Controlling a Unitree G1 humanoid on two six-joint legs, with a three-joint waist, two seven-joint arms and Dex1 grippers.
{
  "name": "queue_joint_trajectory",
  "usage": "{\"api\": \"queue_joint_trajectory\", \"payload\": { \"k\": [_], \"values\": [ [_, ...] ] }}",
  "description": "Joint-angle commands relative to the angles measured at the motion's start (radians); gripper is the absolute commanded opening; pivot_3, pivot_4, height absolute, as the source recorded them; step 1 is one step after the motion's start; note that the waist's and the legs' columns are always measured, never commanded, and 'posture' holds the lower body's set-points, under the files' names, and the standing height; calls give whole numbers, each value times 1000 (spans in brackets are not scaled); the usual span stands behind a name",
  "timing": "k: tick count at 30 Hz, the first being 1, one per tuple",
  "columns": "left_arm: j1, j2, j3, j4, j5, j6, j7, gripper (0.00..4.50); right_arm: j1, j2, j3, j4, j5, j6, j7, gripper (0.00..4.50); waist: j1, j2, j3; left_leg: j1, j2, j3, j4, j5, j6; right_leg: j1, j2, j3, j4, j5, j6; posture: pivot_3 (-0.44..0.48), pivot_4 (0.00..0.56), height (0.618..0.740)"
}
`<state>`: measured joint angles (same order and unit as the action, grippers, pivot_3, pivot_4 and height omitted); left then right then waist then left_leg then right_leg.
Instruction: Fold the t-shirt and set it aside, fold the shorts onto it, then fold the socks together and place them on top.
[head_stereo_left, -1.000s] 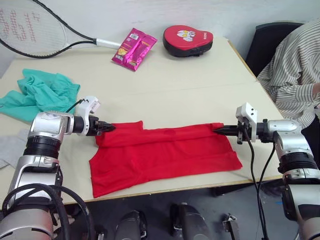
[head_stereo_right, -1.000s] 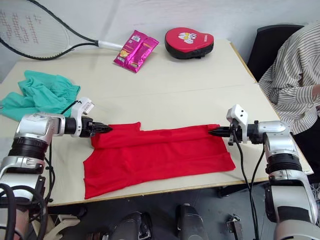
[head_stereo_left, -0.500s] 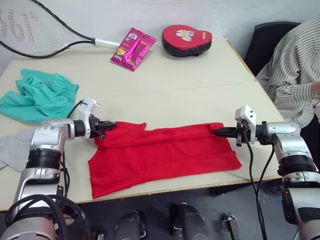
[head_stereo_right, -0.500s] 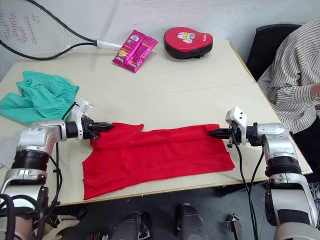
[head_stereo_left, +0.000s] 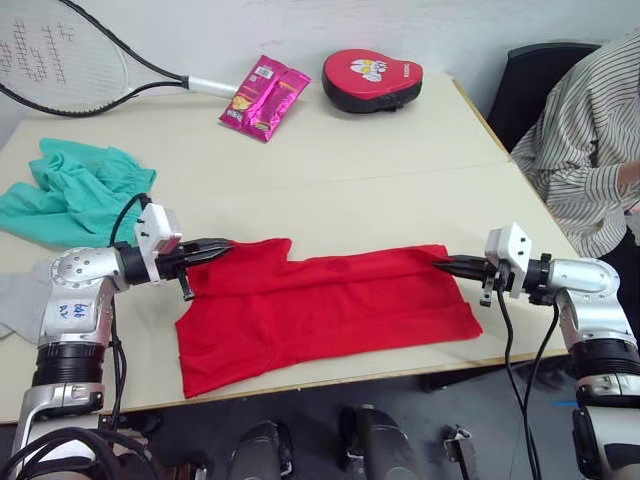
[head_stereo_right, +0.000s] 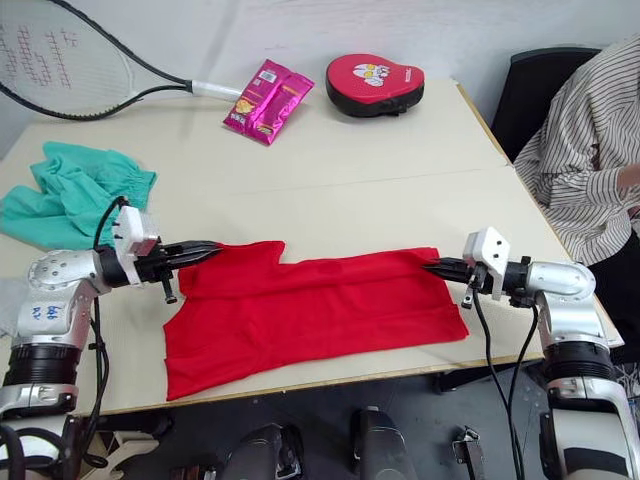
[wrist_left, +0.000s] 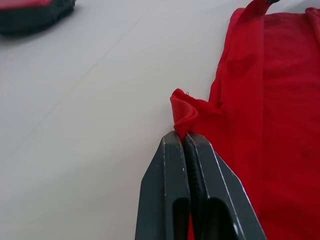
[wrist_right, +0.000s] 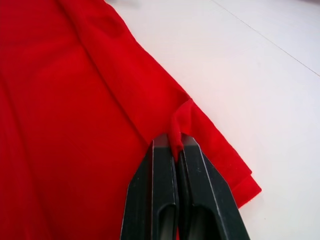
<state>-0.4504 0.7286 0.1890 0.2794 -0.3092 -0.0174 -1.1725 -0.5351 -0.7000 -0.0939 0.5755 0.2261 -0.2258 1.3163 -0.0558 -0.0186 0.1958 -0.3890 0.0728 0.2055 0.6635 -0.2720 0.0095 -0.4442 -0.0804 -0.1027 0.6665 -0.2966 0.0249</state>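
While the table (head_stereo_left: 380, 150) carries the rest, the t-shirt (head_stereo_left: 320, 305) lies stretched sideways along its near edge, long axis running from one arm to the other. The left gripper (head_stereo_left: 212, 250) is clamped on its far left corner and the right gripper (head_stereo_left: 447, 264) on its far right corner. From both grippers the cloth spreads toward the robot, so the next fold probably draws that far edge nearer.

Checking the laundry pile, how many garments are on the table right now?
3: the t-shirt at the near edge, the shorts far left, and a grey sock beside the left arm; a second may be hidden.
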Motion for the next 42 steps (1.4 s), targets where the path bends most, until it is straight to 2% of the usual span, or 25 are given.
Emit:
{"api": "queue_joint_trajectory", "payload": {
  "k": [1,5,10,17,23,30,34,39,42],
  "values": [
    [39,32,31,-71,-27,-59,-26,52,8,-32,-34,-36,29,-26,-4,0,0,0,0,0,0,0,0,0,0,0,0,0,0,0,0,0,150,740],
    [109,65,31,-139,-20,-143,-64,52,30,-48,-28,-61,33,-54,15,0,0,0,0,0,0,0,-1,0,0,0,0,0,-1,0,0,0,150,740],
    [210,107,39,-173,-9,-271,-106,52,70,-67,-11,-62,8,-197,42,0,0,0,0,0,0,0,-2,0,0,0,0,-1,-3,0,0,0,150,740],
    [320,148,39,-145,14,-437,-124,52,72,-68,-2,78,-61,-489,-8,0,-1,0,0,0,1,0,-3,-1,0,0,0,-1,-4,0,0,0,150,740],
    [334,168,39,-84,29,-503,-96,52,46,-76,9,218,-91,-666,-38,0,-1,0,0,0,1,0,-3,-1,0,0,0,-1,-4,0,-1,0,150,740],
    [390,189,58,-115,-22,-371,-79,52,24,-90,32,309,-101,-817,-45,0,-4,0,0,0,1,0,-3,-1,0,0,0,-1,-4,0,-1,0,150,740],
    [444,207,69,-158,-44,-298,-88,52,25,-95,49,335,-95,-812,-51,0,-4,0,0,1,1,0,-4,-1,0,0,0,-1,-4,0,-1,0,150,740],
    [497,230,97,-255,-127,-81,-78,52,38,-94,65,316,-69,-773,-25,0,-3,0,0,1,1,0,-4,-1,0,0,0,-1,-4,0,-1,0,150,740],
    [523,241,98,-261,-91,-107,-96,52,48,-100,71,307,-70,-732,-19,0,-3,0,0,1,1,0,-4,-1,0,0,0,-1,-4,0,-1,0,150,740]
  ]
}}
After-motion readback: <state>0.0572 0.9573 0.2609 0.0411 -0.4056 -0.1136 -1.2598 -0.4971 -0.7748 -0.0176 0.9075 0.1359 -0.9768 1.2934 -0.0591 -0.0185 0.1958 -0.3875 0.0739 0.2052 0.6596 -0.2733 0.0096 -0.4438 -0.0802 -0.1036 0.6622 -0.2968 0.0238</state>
